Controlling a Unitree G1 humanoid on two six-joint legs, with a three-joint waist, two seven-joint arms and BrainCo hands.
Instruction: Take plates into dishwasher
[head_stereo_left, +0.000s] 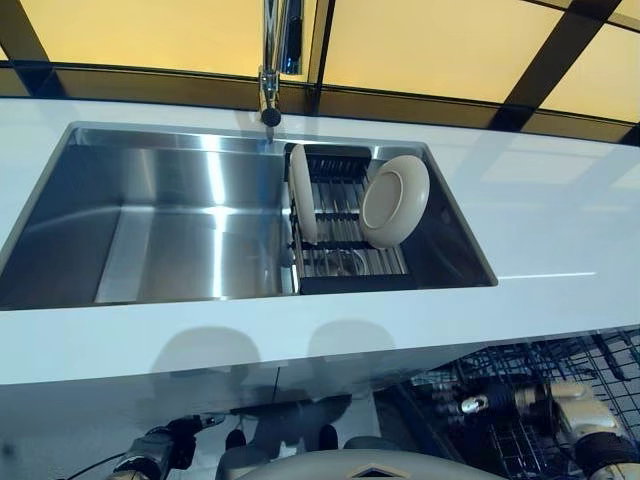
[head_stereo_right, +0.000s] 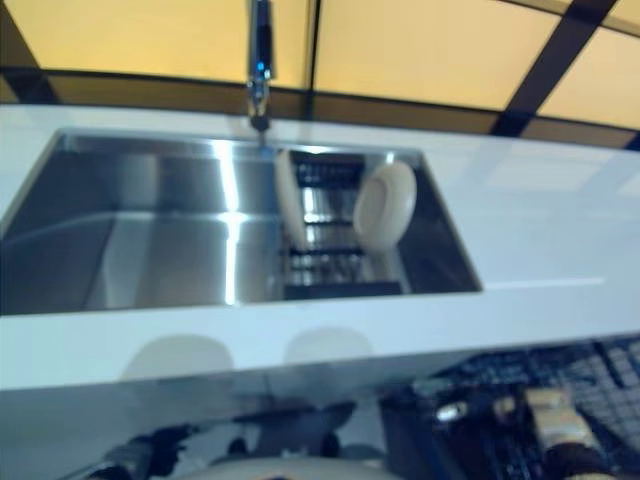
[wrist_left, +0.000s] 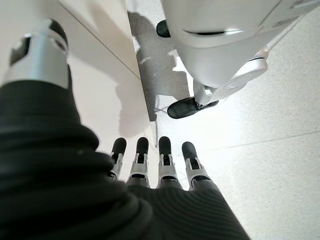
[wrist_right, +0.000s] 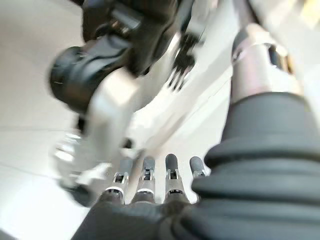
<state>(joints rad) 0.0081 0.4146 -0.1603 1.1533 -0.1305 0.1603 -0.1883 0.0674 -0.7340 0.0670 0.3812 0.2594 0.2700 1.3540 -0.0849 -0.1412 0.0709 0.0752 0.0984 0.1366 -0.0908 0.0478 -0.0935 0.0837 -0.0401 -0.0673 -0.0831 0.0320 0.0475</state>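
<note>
The white desk (head_stereo_left: 560, 250) carries a steel sink (head_stereo_left: 180, 230), backed by amber windows (head_stereo_left: 150, 30). Inside, a black rack (head_stereo_left: 345, 272) holds two cream plates (head_stereo_left: 395, 200) on edge. The dishwasher basket (head_stereo_left: 560, 370) sits low right. Both hands hang low, fingers straight, holding nothing: left hand (wrist_left: 150, 167), right hand (wrist_right: 155, 175). Best reach with the right for the tilted plate's rim.

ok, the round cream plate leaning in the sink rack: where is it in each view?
Left eye view: cream plate right of centre, tilted on edge at the right end of the dark rack in the sink.
Right eye view: same plate, a little left of that, same rack.
Left wrist view: not in it.
Right wrist view: not in it.
Shared landmark: the faucet, behind the sink, up and left of the plate in both eye views.
</note>
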